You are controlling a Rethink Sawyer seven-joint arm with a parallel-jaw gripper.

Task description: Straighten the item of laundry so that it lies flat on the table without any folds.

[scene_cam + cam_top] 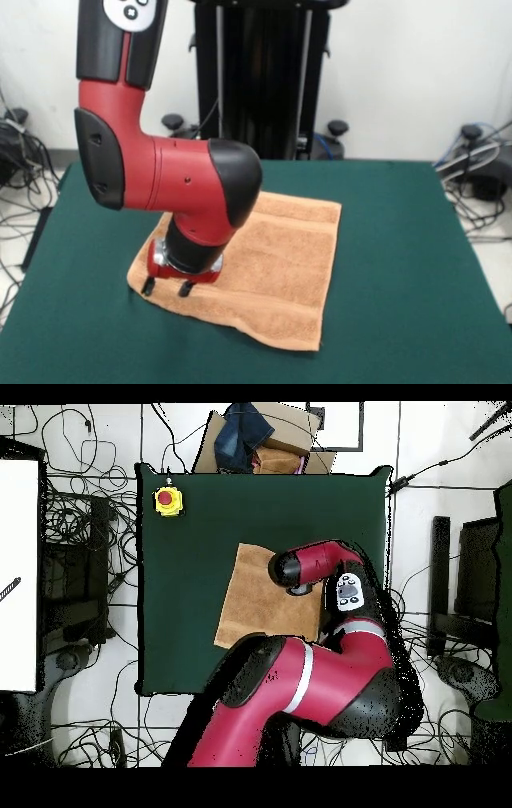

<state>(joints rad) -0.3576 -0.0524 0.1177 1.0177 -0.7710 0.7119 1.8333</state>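
Front camera is sitting low across the table (400, 264), facing the arm (160, 172) at close range, cropping the table's near corners. Overhead camera is looking straight down from high up, taking in the whole table (190, 544) plus surrounding floor. Both are sharing table, arm and towel (280, 264).

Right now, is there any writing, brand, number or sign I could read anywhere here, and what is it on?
None can be read.
Arm's grey button panel: marks too small to make out.
Yellow box with red button: no legible label.
Towel: no tag or print showing.
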